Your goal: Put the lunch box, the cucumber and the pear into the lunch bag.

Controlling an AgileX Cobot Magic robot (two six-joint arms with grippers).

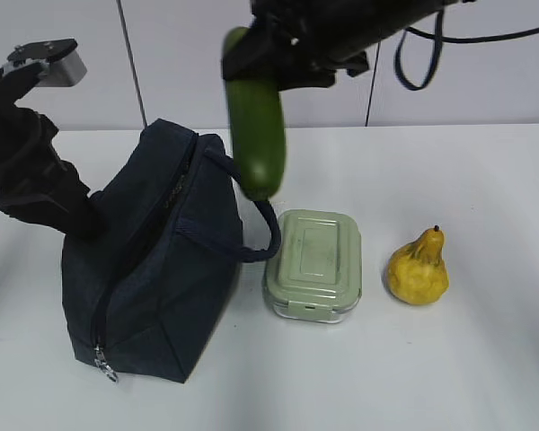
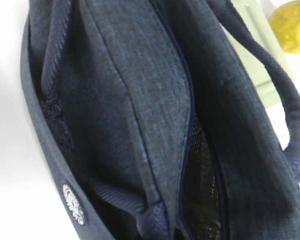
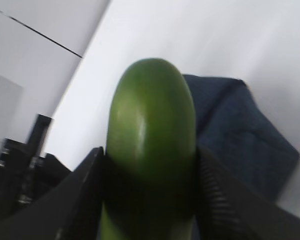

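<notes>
Left claw (image 1: 88, 220), closed, grips the bag's (image 1: 153, 269) left side. Right claw (image 1: 268, 65) is clamped on the cucumber (image 1: 256, 130), which hangs below it above the bag's handle (image 1: 251, 220). Box (image 1: 313, 265) and pear (image 1: 419, 268) lie lower right.

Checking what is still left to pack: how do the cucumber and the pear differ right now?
The cucumber hangs upright in the air, clamped in the right gripper; the pear sits on the table. The cucumber is long, smooth and dark green; the pear is short, lumpy and yellow. Neither is in the bag.
</notes>
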